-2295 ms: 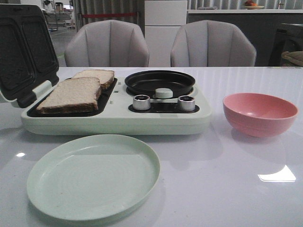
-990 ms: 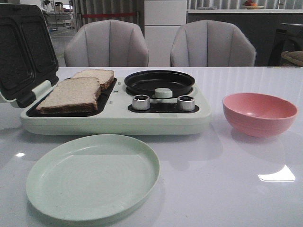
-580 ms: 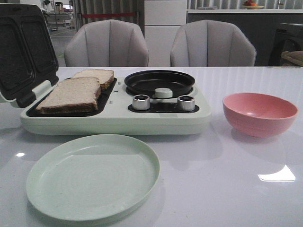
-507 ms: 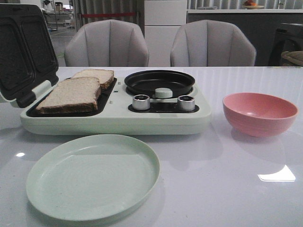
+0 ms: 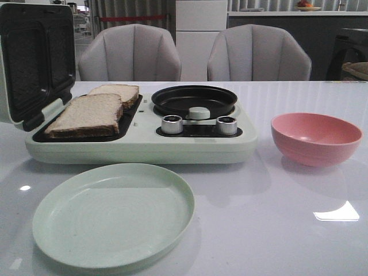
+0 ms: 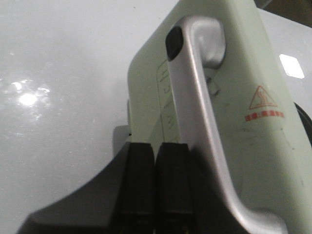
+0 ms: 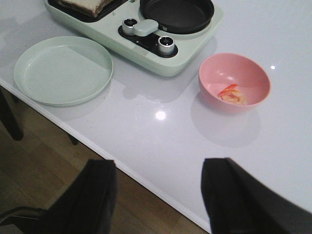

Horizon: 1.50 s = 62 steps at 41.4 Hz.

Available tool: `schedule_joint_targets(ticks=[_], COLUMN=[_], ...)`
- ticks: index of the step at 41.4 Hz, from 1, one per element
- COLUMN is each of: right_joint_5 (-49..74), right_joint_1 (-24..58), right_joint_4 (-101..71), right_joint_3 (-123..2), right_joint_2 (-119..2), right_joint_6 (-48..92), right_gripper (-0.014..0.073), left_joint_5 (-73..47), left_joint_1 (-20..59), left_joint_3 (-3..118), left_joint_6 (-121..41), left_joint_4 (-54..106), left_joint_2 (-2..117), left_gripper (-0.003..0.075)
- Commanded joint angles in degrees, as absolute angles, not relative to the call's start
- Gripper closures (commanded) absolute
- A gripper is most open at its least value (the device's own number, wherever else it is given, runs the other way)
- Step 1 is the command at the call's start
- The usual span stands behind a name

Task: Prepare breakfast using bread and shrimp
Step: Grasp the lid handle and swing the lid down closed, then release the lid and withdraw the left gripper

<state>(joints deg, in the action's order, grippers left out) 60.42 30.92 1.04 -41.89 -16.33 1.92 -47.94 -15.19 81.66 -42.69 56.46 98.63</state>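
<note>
While the left claw (image 6: 155, 185) sits with its black fingers closed around the silver handle (image 6: 204, 126) of the breakfast maker's lid (image 5: 35, 57), the right claw (image 7: 158, 195) hangs spread wide off the near edge of the white surface (image 7: 292, 146). Two bread slices (image 5: 92, 112) lie side by side on the maker's dark grill plate (image 5: 77, 137), beside the round black pan (image 5: 194, 99); soft and light, they look best pinched at the crust. Shrimp (image 7: 231, 93) rest in the pink bowl (image 7: 234, 80) to the maker's right, small, likely slippery. A pale green plate (image 5: 113, 214) waits in front of the maker, with open room around it.
</note>
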Motion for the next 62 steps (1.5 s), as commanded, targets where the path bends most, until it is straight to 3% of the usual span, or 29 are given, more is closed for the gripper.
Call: schedule_joint_targets(ticks=[1,15,36,51,62], right_joint_5=[56.3,56.3,56.3,56.3,56.3], right_joint_1=[30.8,30.8,30.8,30.8,30.8], right_joint_4=[1.6,1.6,1.6,1.6,1.6], right_joint_3=[-43.1,-43.1,-43.1,-43.1,-43.1], right_joint_2=[-17.0,-17.0,-17.0,-17.0,-17.0], right_joint_6=[2.0,2.0,2.0,2.0,2.0], right_gripper=[0.0111,0.0111,0.0111,0.0111,0.0111], left_joint_5=[-48.2,-47.8,-52.8,-52.7,-46.8], left_joint_1=[-12.9,-2.1,3.9,22.2,36.7], left_joint_3=[83.7,83.7,83.7,81.9,75.0], left_joint_6=[-43.1,-45.3,-48.6,-46.8,-29.0], left_joint_4=[60.5,60.2,60.6,48.6,24.9], left_joint_2=[96.1,96.1,95.0,86.0,76.0], left_gripper=[0.0619,0.0619,0.0619,0.0619,0.0619])
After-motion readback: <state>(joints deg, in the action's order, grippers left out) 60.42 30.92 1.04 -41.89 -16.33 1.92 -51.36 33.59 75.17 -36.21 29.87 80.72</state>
